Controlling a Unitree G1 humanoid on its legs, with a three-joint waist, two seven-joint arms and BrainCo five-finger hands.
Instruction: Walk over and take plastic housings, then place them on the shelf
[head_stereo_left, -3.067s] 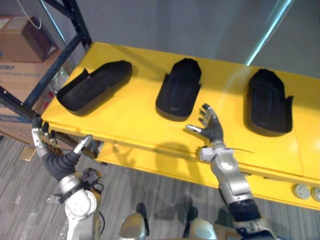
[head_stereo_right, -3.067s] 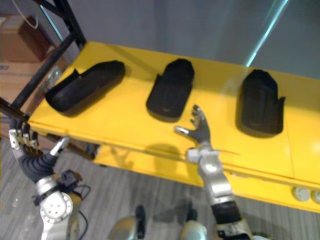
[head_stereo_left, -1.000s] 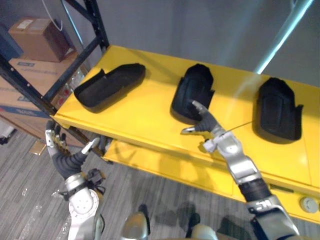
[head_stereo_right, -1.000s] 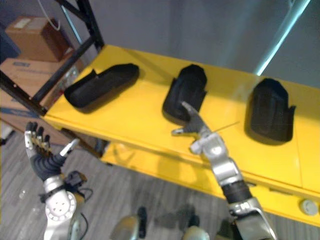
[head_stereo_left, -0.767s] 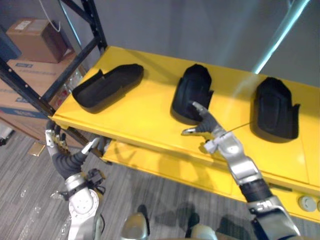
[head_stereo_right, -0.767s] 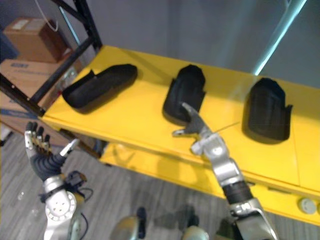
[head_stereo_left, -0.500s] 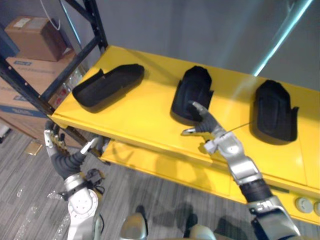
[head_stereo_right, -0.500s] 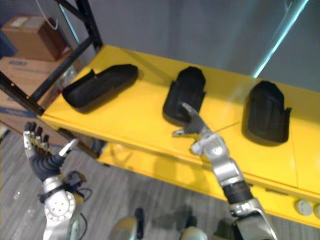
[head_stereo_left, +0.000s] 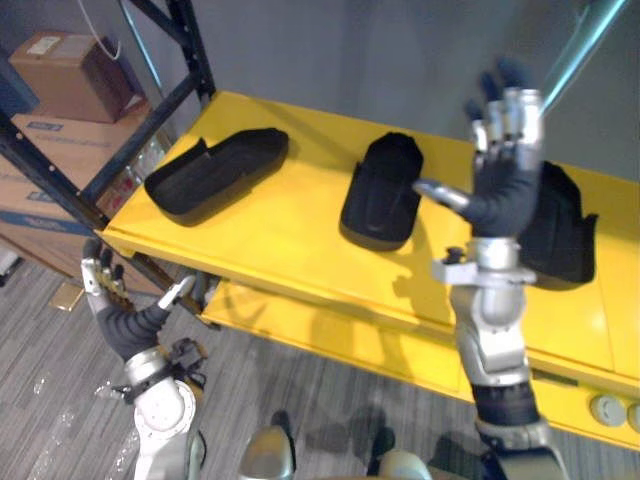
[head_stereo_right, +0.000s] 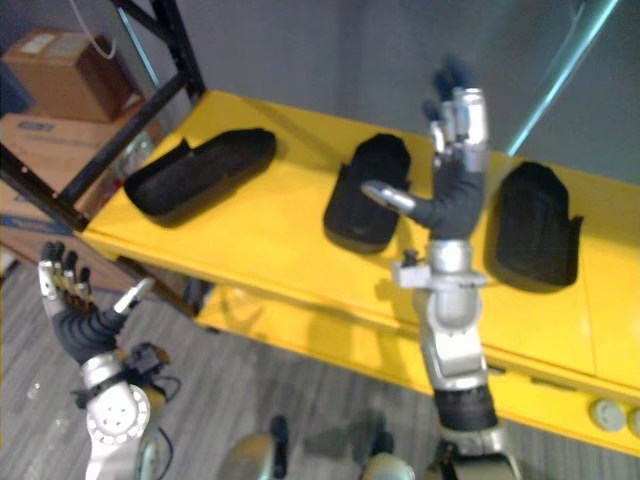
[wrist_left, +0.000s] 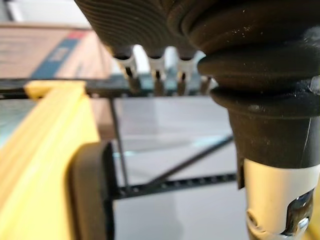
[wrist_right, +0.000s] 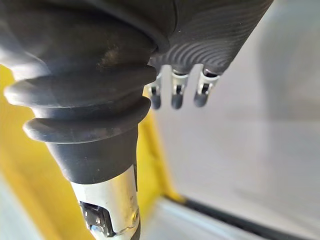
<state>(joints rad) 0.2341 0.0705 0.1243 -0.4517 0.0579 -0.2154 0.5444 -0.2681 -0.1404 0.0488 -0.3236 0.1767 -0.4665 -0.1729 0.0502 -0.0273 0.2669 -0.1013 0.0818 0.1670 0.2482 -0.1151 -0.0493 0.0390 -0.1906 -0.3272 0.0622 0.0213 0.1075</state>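
We see three black plastic housings (head_stereo_left: 380, 190) lying apart on the yellow surface (head_stereo_left: 270, 235). Our right hand (head_stereo_left: 505, 195) stands upright above it, fingers (head_stereo_left: 520, 110) straight, spread, empty. Our left hand (head_stereo_left: 120, 320) hangs low by its corner, equally open.

A yellow bench (head_stereo_left: 280, 240) bears three black plastic housings (head_stereo_left: 215, 172) spaced apart.

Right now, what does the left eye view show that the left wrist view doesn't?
Left eye view: three black housings lying on the yellow table, and the right hand held up open. Left wrist view: a dark rounded piece beside the table's edge and the holes along a black rail. Shared: the open left hand, the yellow table, the black rack, a cardboard box.
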